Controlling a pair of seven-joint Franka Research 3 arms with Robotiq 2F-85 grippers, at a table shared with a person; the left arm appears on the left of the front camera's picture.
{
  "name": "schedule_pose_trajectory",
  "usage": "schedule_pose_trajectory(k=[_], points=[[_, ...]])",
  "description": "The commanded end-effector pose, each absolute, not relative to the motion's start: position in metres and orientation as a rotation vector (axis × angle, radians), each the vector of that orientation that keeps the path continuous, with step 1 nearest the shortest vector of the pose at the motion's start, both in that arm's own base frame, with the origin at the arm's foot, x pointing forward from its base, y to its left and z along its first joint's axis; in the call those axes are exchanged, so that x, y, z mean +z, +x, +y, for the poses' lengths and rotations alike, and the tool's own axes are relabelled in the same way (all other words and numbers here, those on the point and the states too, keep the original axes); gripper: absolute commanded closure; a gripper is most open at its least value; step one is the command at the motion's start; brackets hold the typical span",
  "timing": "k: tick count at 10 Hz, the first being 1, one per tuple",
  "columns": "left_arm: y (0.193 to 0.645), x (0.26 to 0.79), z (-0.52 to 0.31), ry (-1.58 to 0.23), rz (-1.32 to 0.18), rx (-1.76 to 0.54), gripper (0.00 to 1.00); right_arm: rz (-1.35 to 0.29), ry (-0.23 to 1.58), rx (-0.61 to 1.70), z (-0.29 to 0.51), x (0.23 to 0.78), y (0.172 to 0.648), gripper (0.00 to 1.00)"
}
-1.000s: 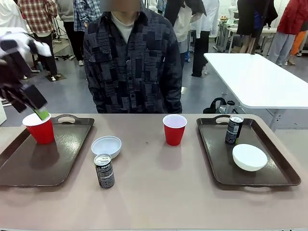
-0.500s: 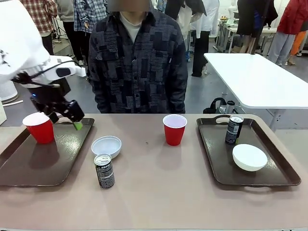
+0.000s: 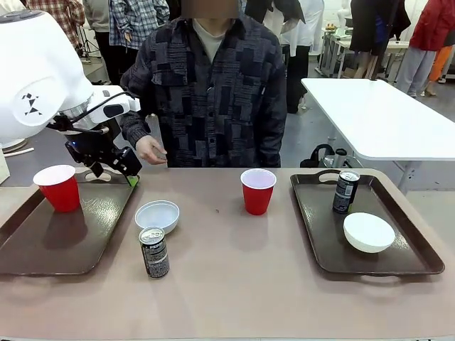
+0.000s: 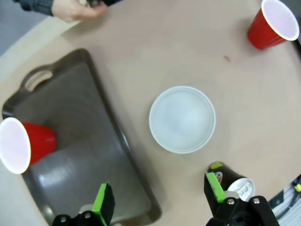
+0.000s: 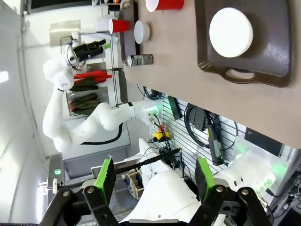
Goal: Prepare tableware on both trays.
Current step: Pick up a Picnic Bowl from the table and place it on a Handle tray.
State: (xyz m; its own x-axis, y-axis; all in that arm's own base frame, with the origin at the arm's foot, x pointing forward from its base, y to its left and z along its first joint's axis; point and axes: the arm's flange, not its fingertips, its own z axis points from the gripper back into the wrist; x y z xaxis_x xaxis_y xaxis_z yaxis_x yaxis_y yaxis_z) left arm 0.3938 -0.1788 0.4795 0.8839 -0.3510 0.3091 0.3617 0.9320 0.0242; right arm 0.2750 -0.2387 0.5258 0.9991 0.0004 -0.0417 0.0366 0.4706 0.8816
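Your left gripper [image 3: 119, 169] just let go of the cup [image 3: 58, 187], now standing on the left tray [image 3: 43, 249], and swung wide open, empty, toward the bowl [image 3: 157, 214] on the worktop [image 3: 234, 284]. Bowl's next, I reckon.

Bare counter [image 3: 234, 284] is seen in the middle and along the near edge. A white bowl [image 3: 157, 215] and a can [image 3: 154, 252] are set just beside the left tray [image 3: 78, 241], in the way there. Much of that tray is left free.
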Motion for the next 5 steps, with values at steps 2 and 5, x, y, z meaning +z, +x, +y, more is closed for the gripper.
schedule_pose_trajectory(k=[2,5], points=[[0.394,0.479,-0.178,-0.030,-0.309,-0.368,0.00,0.031,1.073,-0.017,-0.237,0.533,0.274,0.11],[0.354,0.505,-0.121,-0.135,-0.163,-0.416,0.00,0.031,1.073,-0.017,-0.237,0.533,0.274,0.11]])
